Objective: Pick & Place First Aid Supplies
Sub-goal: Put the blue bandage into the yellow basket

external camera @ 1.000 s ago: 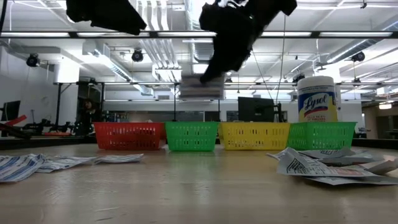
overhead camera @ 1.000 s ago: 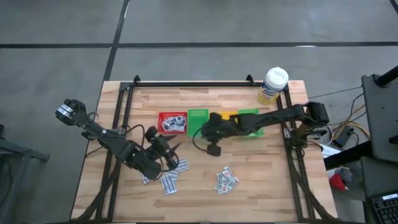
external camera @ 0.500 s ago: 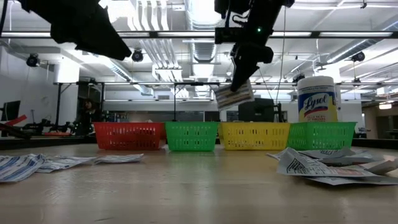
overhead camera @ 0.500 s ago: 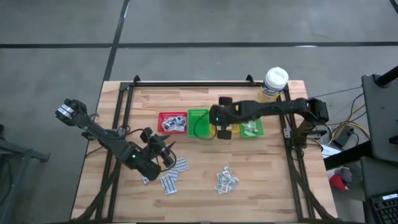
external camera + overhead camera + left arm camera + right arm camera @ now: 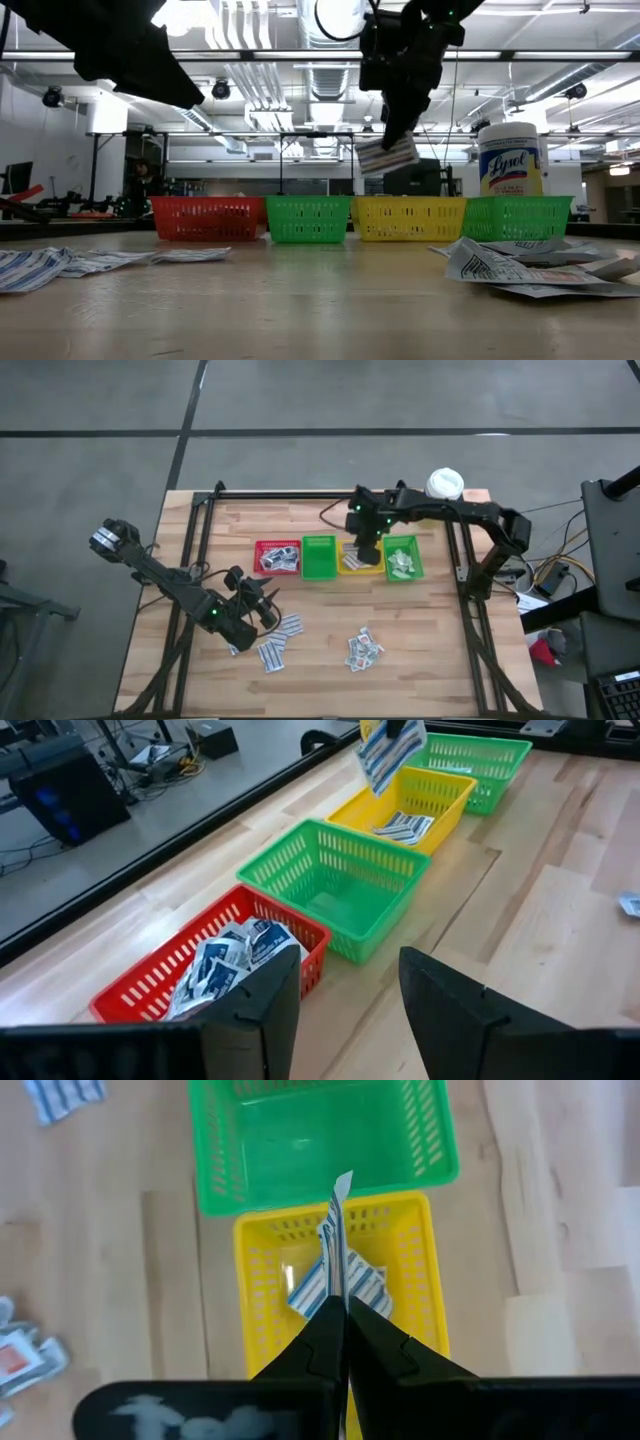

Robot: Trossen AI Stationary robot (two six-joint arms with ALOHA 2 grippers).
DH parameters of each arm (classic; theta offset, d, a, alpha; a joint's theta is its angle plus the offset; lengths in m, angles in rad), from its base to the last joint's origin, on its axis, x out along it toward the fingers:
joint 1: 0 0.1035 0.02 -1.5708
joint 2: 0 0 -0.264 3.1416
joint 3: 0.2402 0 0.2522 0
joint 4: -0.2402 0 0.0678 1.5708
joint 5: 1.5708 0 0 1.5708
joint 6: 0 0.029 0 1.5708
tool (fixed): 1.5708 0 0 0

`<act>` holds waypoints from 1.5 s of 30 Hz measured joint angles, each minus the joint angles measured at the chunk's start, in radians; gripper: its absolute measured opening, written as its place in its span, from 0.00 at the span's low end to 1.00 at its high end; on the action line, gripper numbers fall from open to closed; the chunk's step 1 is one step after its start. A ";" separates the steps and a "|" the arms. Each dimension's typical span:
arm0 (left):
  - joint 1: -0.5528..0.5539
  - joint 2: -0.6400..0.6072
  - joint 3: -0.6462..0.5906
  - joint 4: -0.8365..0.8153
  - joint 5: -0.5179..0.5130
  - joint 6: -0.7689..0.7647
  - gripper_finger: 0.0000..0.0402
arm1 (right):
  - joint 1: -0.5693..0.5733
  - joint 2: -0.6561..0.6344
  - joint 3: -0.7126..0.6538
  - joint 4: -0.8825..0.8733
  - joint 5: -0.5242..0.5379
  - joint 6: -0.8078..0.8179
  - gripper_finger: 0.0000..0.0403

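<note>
- Your right gripper point(image 5: 340, 1312) is clamped on a small flat white paper packet with blue stripes point(image 5: 335, 1250), above the yellow plastic bin point(image 5: 420, 1295).
- Your left gripper point(image 5: 345, 995) waits with fingers apart, near loose white packets point(image 5: 275, 650).
- The yellow bin already holds similar striped packets point(image 5: 402, 825); the red plastic bin point(image 5: 150, 985) holds several packets too.

Even bright overhead light; ceiling lamps point(image 5: 335, 15) glare in low view; soft shadows.

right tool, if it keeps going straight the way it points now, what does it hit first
Probably the yellow bin. The right tool, shut on a blue-striped packet, points down into it, where another packet already lies. How high it hangs above the bin is unclear.
</note>
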 joint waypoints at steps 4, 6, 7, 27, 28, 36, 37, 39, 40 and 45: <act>-0.002 0.000 0.000 0.000 0.000 0.005 0.42 | -0.039 -0.002 0.000 -0.005 -0.075 -0.025 0.02; -0.003 0.000 0.000 0.000 0.000 0.005 0.42 | -0.056 -0.002 -0.001 -0.005 -0.123 -0.032 0.02; -0.003 0.000 0.000 0.000 0.000 0.005 0.42 | -0.063 -0.001 -0.001 -0.004 -0.141 -0.034 0.02; -0.009 0.000 0.000 0.000 0.000 0.009 0.42 | -0.094 0.042 -0.138 0.126 -0.168 0.053 0.02; -0.009 0.000 0.000 0.000 0.000 0.009 0.42 | -0.094 0.042 -0.147 0.137 -0.156 0.053 0.02; -0.009 0.000 0.000 0.000 -0.001 0.009 0.42 | -0.094 0.042 -0.205 0.161 -0.145 0.057 0.02; -0.009 0.000 0.000 0.000 -0.001 0.009 0.42 | -0.094 0.042 -0.214 0.176 -0.145 0.056 0.02; -0.009 0.000 0.000 0.000 -0.002 0.009 0.42 | -0.094 0.042 -0.230 0.193 -0.144 0.056 0.02; -0.009 0.000 0.000 0.000 -0.002 0.009 0.42 | -0.094 0.042 -0.238 0.201 -0.144 0.056 0.02; -0.009 0.000 0.000 0.000 -0.003 0.009 0.42 | -0.095 0.042 -0.268 0.235 -0.143 0.056 0.02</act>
